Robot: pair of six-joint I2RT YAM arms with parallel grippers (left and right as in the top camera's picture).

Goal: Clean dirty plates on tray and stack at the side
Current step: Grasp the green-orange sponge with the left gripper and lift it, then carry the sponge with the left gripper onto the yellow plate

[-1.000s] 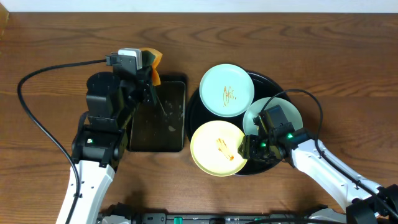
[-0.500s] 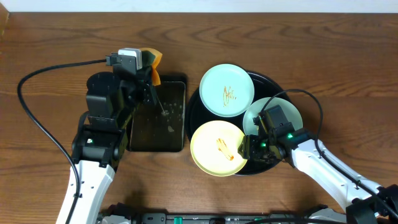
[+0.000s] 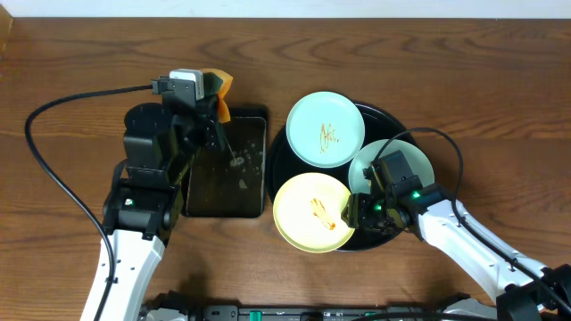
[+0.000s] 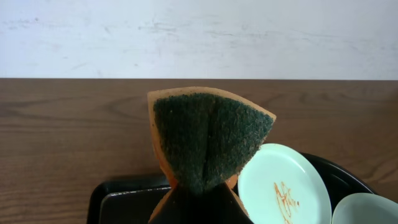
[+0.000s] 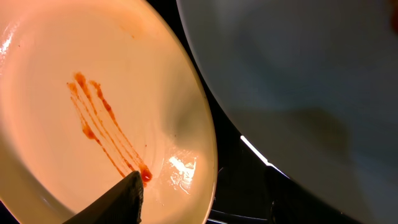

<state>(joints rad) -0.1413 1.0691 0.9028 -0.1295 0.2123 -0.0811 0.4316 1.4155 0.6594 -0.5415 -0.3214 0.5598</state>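
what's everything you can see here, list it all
round tray: 1, glossy black, right of centre
yellow plate: 1, pale yellow, red-brown smear, front of the round tray
green plates: 2, pale mint, one smeared at the back, one on the right side of the round tray
rectangular tray: 1, black, left of the round tray
sponge: 1, orange with dark green face, in the left claw
table: 1, brown wood
left claw: 1, shut on the sponge
right claw: 1, at the yellow plate's right edge, grip unclear
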